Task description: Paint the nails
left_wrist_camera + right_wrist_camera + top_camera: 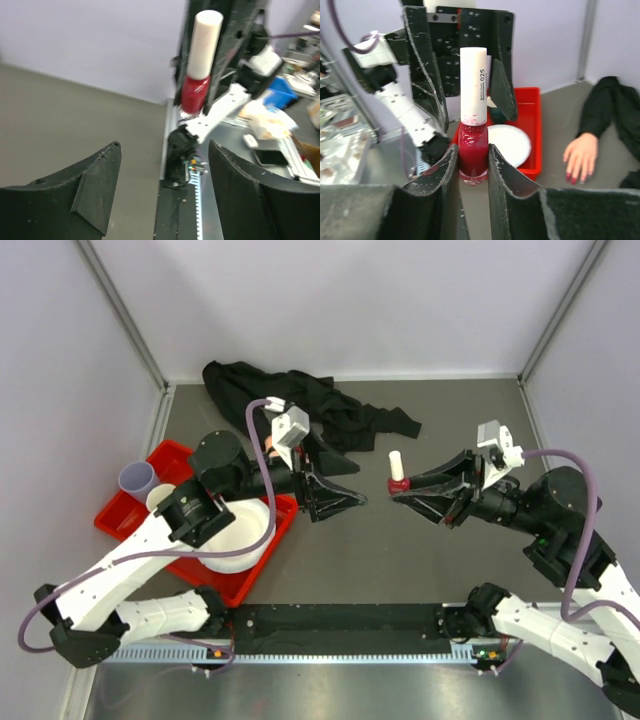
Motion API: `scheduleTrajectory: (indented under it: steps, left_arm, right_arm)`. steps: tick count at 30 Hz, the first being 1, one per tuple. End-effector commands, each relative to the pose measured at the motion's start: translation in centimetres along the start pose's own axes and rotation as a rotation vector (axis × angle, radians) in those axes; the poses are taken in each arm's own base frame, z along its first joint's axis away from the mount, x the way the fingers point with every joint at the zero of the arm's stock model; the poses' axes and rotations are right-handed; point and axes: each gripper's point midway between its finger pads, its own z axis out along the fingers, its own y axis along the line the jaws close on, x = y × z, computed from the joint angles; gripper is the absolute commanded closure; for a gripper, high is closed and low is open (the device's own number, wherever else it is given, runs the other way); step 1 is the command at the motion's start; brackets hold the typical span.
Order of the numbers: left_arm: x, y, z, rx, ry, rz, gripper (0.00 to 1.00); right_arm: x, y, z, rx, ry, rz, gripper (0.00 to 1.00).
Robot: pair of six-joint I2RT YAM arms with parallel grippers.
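The small red polish bottle (473, 150) with its white cap (473, 82) stands upright between the jaws of my right gripper (472, 156), which is shut on the glass body. In the top view the bottle (397, 472) hangs above the table's middle. My left gripper (352, 498) faces it from the left, open, with nothing between its fingers (100, 180). From the left wrist the bottle (196, 92) shows just ahead of the jaws. The pale mannequin hand (581, 152) lies palm down on the table in a black sleeve, and its dark-red nails (576, 176) point toward the camera.
A red tray (125, 512) at the left holds a white bowl (243, 533), a purple cup (137, 478) and a white cup (160, 497). Black fabric (330, 405) is bunched at the back centre. A black rail (340, 622) runs along the near edge.
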Motion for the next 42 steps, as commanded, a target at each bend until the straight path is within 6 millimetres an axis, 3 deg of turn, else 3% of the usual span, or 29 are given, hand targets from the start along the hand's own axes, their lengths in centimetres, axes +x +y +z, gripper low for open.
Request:
scheduleTrajectory:
  steps: [1,4,6,9,10,14,15,20,24,30,42]
  left_arm:
    - [-2.5,2.7,-2.5,-0.264,-0.068,0.0,0.24]
    - [-4.9,4.8,-2.7,-0.407,-0.176,-0.126,0.23]
    - [-5.4,5.2,-1.9,-0.417,-0.216,-0.232,0.23]
    - [-4.9,6.8,0.2,-0.446,-0.22,-0.351,0.35]
    - [-4.4,7.8,0.7,-0.48,-0.229,-0.364,0.37]
    - [-5.5,8.1,1.5,-0.513,-0.326,-0.315,0.37]
    - [-6.2,7.9,1.4,-0.506,-0.364,-0.302,0.35]
    - [-6.0,7.4,2.8,-0.446,-0.376,-0.262,0.22]
    - [-5.8,7.9,3.9,-0.448,-0.367,-0.245,0.2]
    - [-5.6,8.6,5.2,-0.453,-0.354,-0.234,0.28]
    - [-5.2,8.3,6.5,-0.395,-0.348,-0.24,0.44]
  right_arm:
    - [-1.3,-2.8,-0.7,0.159,-0.013,-0.116,1.0]
    - [-1.0,-4.8,-0.8,0.255,0.014,-0.155,1.0]
    - [-1.2,-6.3,-1.0,0.329,0.012,-0.18,1.0]
    - [-1.5,-8.0,-1.2,0.418,-0.001,-0.193,1.0]
    - [-1.6,-8.4,-1.2,0.438,-0.006,-0.194,1.0]
    - [-1.2,-10.3,-1.4,0.529,0.014,-0.201,1.0]
    - [-1.0,-10.5,-1.3,0.536,0.022,-0.202,1.0]
    - [-0.5,-11.1,-1.2,0.559,0.042,-0.198,1.0]
    - [-0.3,-11.1,-1.1,0.55,0.042,-0.189,1.0]
    - [-0.6,-10.9,-1.1,0.548,0.034,-0.182,1.0]
    - [-0.5,-10.3,-1.0,0.516,0.036,-0.176,1.0]
